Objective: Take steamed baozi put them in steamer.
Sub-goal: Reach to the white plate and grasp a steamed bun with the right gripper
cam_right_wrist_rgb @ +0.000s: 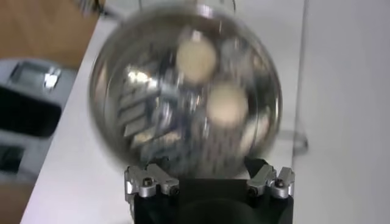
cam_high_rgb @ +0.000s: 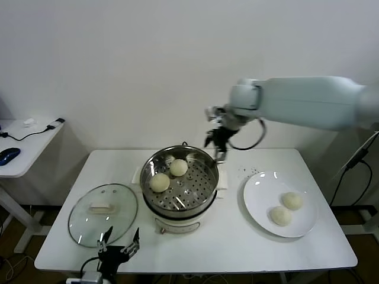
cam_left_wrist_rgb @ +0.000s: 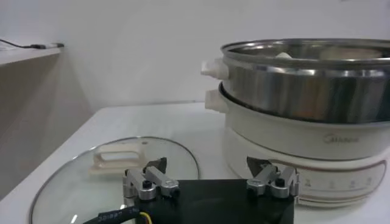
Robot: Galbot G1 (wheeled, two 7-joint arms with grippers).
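Fig.: Mid-task state, all places given w.r.t. the steamer (cam_high_rgb: 180,184), a round shiny stainless-steel pot w/ perforated tray on a cream-white base, centre of the white rectangular table (cam_high_rgb: 231,236).

(a) Two steamed baozi, small cream-white domed dough buns, lie on the perforated tray inside the steamer: one (cam_high_rgb: 159,182) toward its left wall, one (cam_high_rgb: 179,167) toward its back. They sit apart, which I judge leaves bare tray on the near-right for the rest.

(b) Two more baozi (cam_high_rgb: 292,200) (cam_high_rgb: 280,215) wait on the flat round white plate (cam_high_rgb: 260,207), right of the steamer; close to each other, whether touching I cannot tell. So I read the job as half done.

(c) My right gripper (cam_high_rgb: 217,142) hangs above the steamer's back-right rim, fingers spread wide, nothing between them. The right wrist view looks straight down into the pot (cam_right_wrist_rgb: 183,91). I judge it free to go for the plate.

(d) My left gripper (cam_high_rgb: 120,244) is parked low, front-left of the steamer, fingers wide and empty, near the edge of the round glass lid w/ white handle (cam_high_rgb: 102,213). The lid lies flat on the table left of the steamer, so the pot mouth is open for loading.
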